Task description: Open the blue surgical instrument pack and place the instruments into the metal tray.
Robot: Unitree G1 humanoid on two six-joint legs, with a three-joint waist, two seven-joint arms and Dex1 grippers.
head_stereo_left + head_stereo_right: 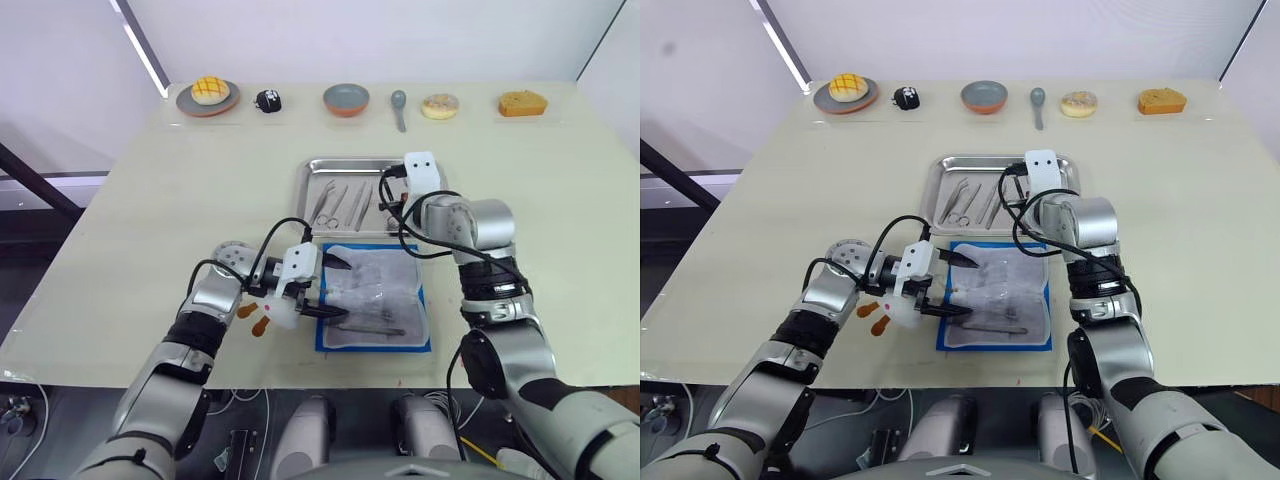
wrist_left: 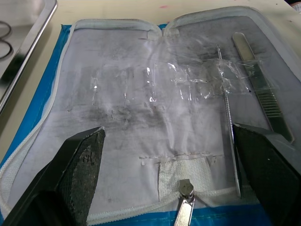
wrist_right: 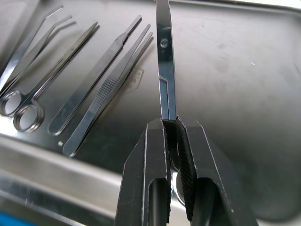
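The blue surgical instrument pack [image 1: 375, 297] lies open near the table's front edge, its whitish pocketed lining [image 2: 141, 108] facing up. Two instruments rest at one end of the lining, flat tweezers [image 2: 261, 89] and a thin probe [image 2: 228, 117]. My left gripper [image 1: 337, 288] is open at the pack's left edge, with one finger [image 2: 80, 165] on each side of the zipper end. Behind the pack sits the metal tray [image 1: 312, 172], holding scissors [image 3: 28, 94] and forceps [image 3: 108, 89]. My right gripper [image 3: 170, 120] hovers over the tray's right part, shut on a slim metal instrument [image 3: 164, 70].
Along the table's far edge stand a plate with a bun [image 1: 208, 95], a small black object [image 1: 268, 100], a bowl [image 1: 346, 98], a grey spoon [image 1: 399, 105], a donut [image 1: 439, 105] and a cake slice [image 1: 523, 103]. Small orange pieces [image 1: 250, 315] lie by my left wrist.
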